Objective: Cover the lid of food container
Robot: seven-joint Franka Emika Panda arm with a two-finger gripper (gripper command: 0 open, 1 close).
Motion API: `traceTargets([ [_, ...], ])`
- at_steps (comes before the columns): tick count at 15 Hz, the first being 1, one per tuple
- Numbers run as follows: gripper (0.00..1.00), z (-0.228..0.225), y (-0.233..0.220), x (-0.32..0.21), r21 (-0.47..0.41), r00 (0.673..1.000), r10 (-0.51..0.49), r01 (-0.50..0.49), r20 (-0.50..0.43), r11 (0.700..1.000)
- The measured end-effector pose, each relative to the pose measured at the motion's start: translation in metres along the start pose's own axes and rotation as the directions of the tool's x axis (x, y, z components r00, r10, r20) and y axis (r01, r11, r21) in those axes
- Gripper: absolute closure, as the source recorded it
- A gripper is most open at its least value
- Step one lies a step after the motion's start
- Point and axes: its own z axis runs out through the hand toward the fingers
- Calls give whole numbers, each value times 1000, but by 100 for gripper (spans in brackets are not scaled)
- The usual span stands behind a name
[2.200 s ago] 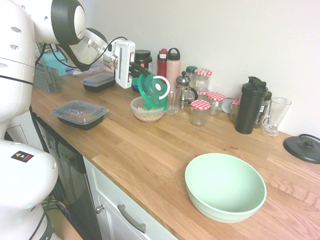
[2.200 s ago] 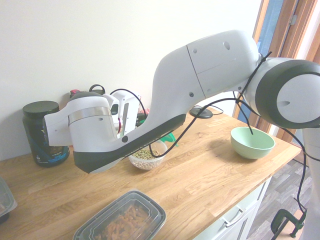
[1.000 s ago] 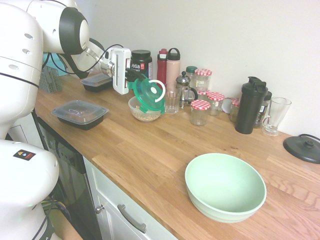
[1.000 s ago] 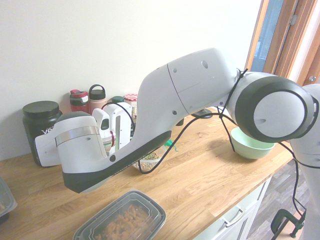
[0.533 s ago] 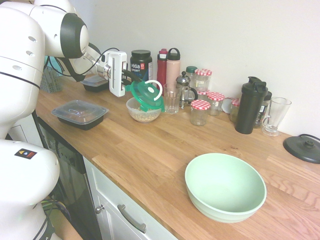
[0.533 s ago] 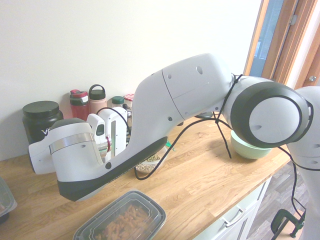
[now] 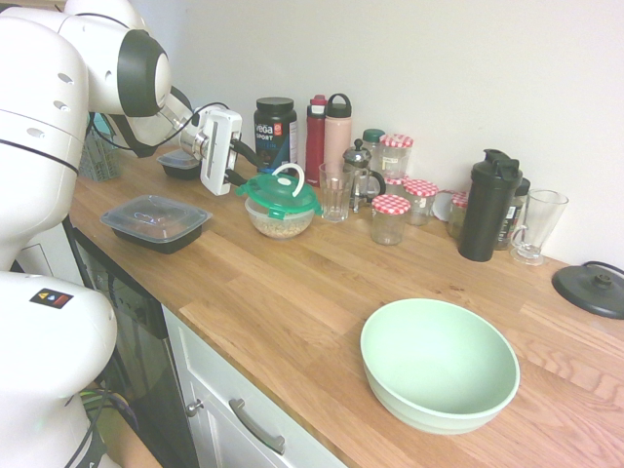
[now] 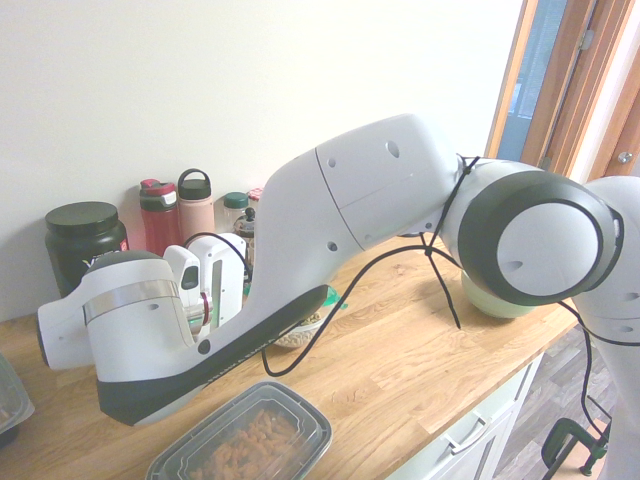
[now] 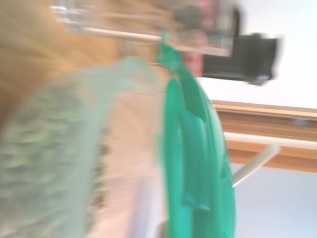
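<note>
Item, gripper (image 7: 237,163): white two-finger unit on the white arm, entering from the left of the first exterior view, pointing roughly level toward the lid; dark fingers stand apart, holding nothing, just clear of the lid's near edge. Item, lid (image 7: 279,194): round green plastic, clip tabs at its rim, white ring (image 7: 287,175) standing up at its centre; rests on top of the food container, immediately beyond the fingertips. In the blurred wrist view the lid (image 9: 195,158) shows edge-on against the container. Item, food container (image 7: 284,220): small clear round bowl with beige grainy contents, directly under the lid, just ahead of and below the gripper. Item, black tray (image 7: 156,221) with clear lid: near the gripper, on its front-edge side. Beyond the container from the gripper: drinking glass (image 7: 334,198), bottles, red-checked jars (image 7: 390,216), black shaker bottle (image 7: 488,205). Far from the gripper, well past the container: large mint-green bowl (image 7: 439,364), black kettle base (image 7: 593,289). Surface: wooden countertop (image 7: 292,292) over white cabinets, against a plain white wall.
</note>
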Motion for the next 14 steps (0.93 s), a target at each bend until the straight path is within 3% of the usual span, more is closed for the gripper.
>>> traceTargets([
  [4,0,-13,7,3,103,986,-53,37,156,994],
  [7,0,-4,34,44,177,949,-80,26,306,984],
  [11,0,30,84,108,304,853,-126,-39,506,952],
  [14,0,52,134,133,439,770,-235,-65,594,896],
])
